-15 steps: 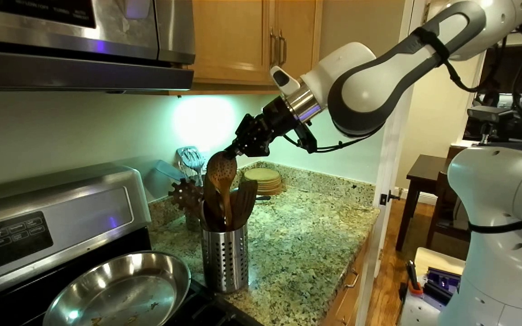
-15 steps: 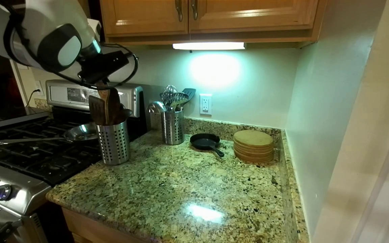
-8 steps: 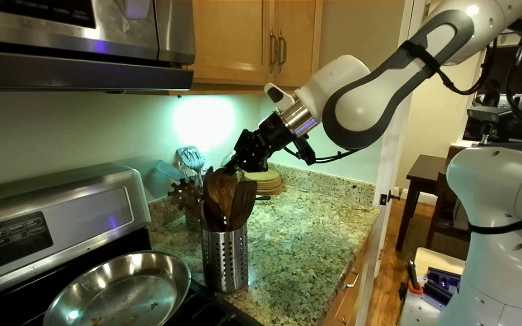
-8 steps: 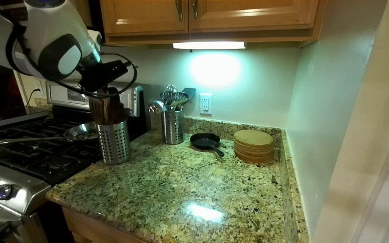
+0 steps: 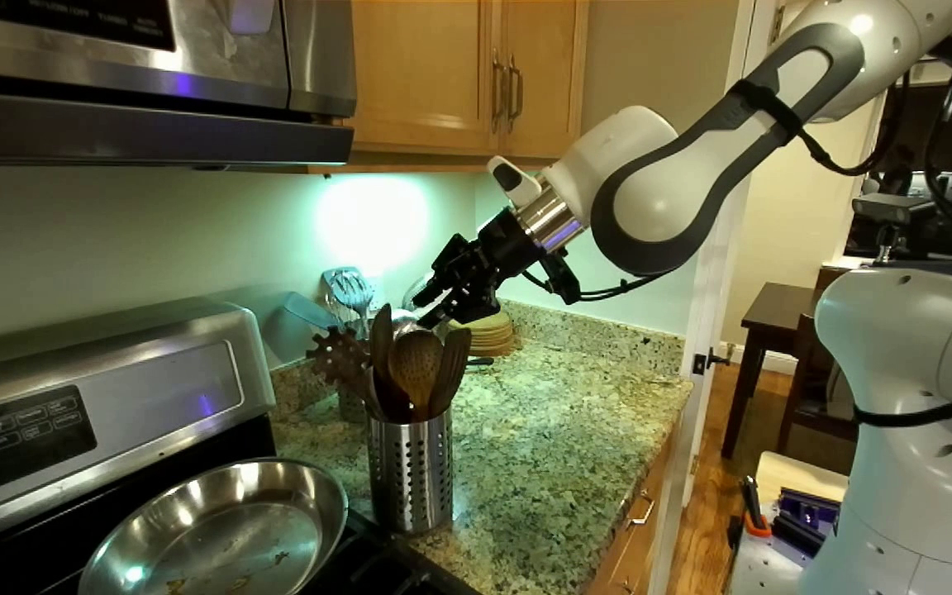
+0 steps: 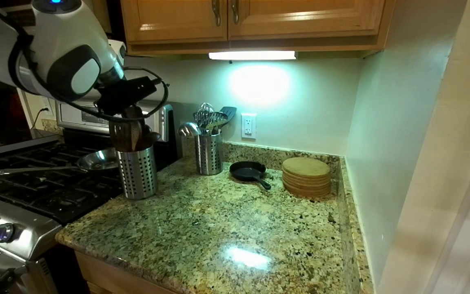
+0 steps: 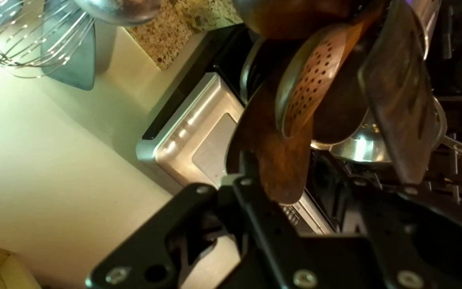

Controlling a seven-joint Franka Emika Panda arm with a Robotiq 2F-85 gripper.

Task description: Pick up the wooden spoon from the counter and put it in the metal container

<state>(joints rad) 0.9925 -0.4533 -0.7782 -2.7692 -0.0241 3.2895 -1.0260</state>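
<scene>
We find the wooden spoon [image 5: 416, 364] standing nearly upright, bowl up, inside the metal container [image 5: 411, 475]; above this container our gripper [image 5: 423, 310] is parted, holding nothing, so we would retreat upward.

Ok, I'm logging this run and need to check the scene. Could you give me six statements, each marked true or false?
1. The gripper is open. True.
2. The black skillet rests on the counter. True.
3. The wooden spoon lies on the counter. False: the wooden spoon stands in the metal container.
4. The frying pan sits on the counter. False: the frying pan is on the stove.
5. The under-cabinet light is on. True.
6. The round tan discs lie scattered. False: the round tan discs are stacked.
</scene>
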